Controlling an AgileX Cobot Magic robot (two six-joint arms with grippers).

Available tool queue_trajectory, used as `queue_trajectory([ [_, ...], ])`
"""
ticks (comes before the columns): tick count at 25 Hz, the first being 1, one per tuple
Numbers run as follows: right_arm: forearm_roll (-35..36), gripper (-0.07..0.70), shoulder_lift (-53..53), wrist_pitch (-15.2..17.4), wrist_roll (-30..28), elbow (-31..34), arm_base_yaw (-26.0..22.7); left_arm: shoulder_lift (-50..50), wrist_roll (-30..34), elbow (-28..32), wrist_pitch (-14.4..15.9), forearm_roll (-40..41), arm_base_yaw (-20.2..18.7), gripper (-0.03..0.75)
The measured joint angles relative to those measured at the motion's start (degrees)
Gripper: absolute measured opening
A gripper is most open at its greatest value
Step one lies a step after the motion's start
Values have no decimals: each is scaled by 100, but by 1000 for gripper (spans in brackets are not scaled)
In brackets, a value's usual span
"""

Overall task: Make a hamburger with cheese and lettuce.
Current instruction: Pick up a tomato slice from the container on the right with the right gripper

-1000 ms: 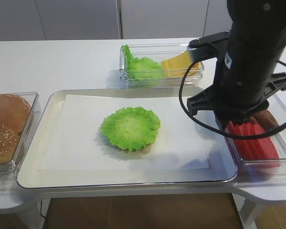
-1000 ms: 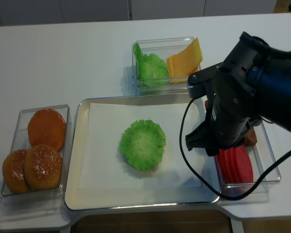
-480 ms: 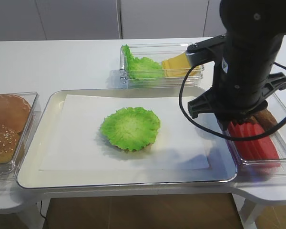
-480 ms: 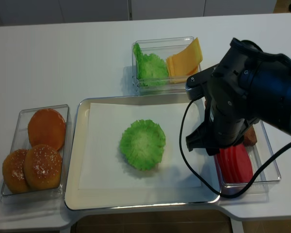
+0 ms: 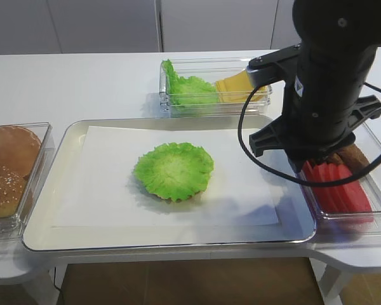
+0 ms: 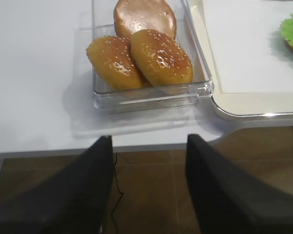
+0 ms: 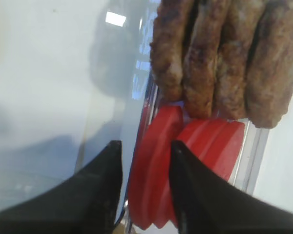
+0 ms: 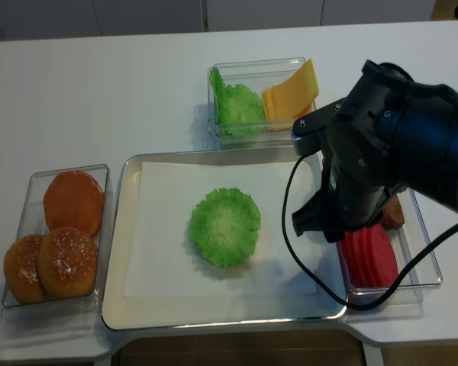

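R gripper (image 7: pixel 144 195) jaws part-open, straddling a tomato slice (image 7: pixel 154 165) at worktop's right edge; grip unclear. Part-built hamburger (image 5: pixel 173 170) mid-tray. L gripper (image 6: pixel 149 187) wide, empty.

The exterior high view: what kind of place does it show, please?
Probably a lab or demonstration bench arranged as a burger-making station: a plain white table, a metal tray lined with paper, and clear plastic bins of buns, lettuce, cheese and tomato slices.

Right arm (image 5: pixel 327 76) fills the view's right side: bulky glossy black housing, rounded joints, a grey bracket near the top, one thin black cable (image 5: pixel 244 133) looping down its side. Both tools carry plain matte black fingers (image 7: pixel 105 190).
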Motion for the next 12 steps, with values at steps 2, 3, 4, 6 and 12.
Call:
queue_trajectory([
  [2,0,251,0,0,0,0,0,0,0,0,0,0,0,358],
  [3,0,250,0,0,0,0,0,0,0,0,0,0,0,358],
  [4,0,250,0,-16,0,0,0,0,0,0,0,0,0,358],
  [6,0,251,0,-62,0,0,0,0,0,0,0,0,0,358],
  [12,-89,250,5,-102,0,0,0,0,0,0,0,0,0,358],
])
